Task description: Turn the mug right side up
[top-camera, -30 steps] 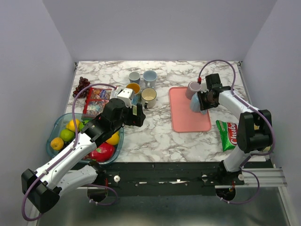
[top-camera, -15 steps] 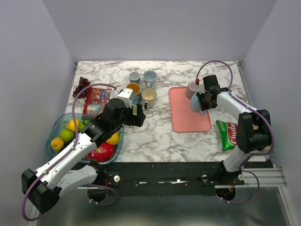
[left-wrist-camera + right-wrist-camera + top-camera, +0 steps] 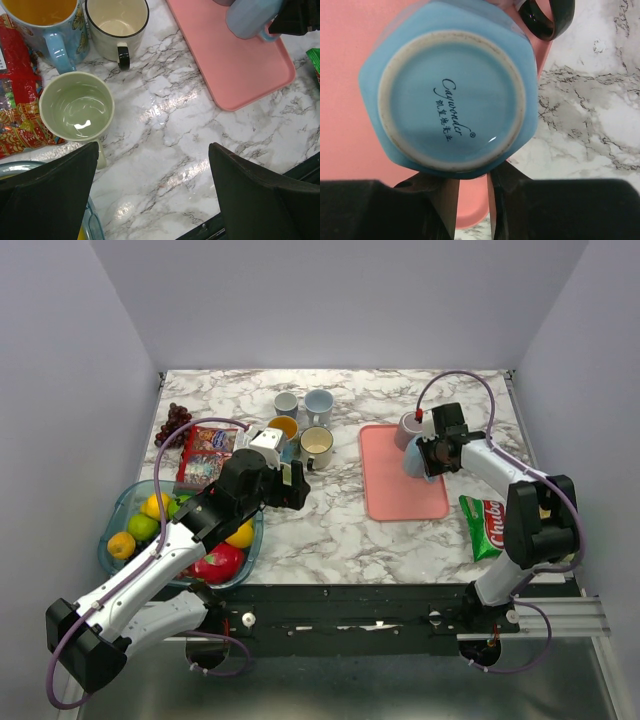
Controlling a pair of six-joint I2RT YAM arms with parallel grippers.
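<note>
currently the grasp step appears to be in hand: the blue mug (image 3: 452, 100) is seen bottom-up, its glazed base and printed maker's mark turned toward the right wrist camera. it is placed over the far part of the pink tray (image 3: 400, 495), which lies toward the right edge of the table (image 3: 330, 530), roughly midway between the near and far edges. the right tool (image 3: 472, 189) is pressed together on the mug at the rim of its base, apparently at the handle side, with only a thin gap left between the fingers. whether the mug rests on the tray or is lifted just off it cannot be told. a mauve mug (image 3: 408, 426) is stood just beside it, on the far side.

the left tool (image 3: 155, 195) is held spread wide, with nothing in it, above the green mug (image 3: 76, 106) toward the left half of the table.

for the next move, a lift clear of the tray is judged to be needed, then a half turn of the wrist so that the mouth is brought uppermost, with room kept from the mauve mug.
</note>
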